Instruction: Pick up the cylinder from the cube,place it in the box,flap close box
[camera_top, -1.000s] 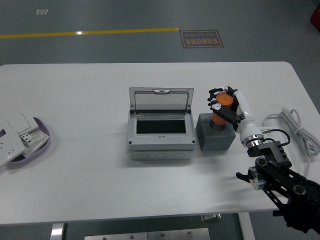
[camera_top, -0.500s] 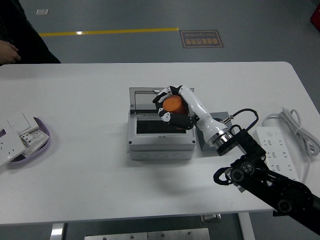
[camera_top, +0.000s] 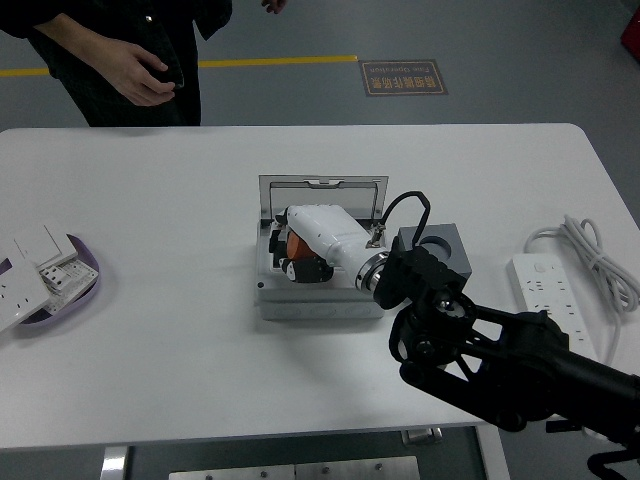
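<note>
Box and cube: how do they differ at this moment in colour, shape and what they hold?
The box is light grey and wide, with a hinged lid standing open; the cube is dark grey, smaller and lidless. The right hand holds the orange cylinder down inside the box, while the round hole in the cube's top is empty. Both sit side by side on the white table.

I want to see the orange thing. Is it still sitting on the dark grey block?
No, the grey cube shows only an empty round hole on top, while the orange cylinder is down in the open grey box, under the robot's white right hand.
</note>
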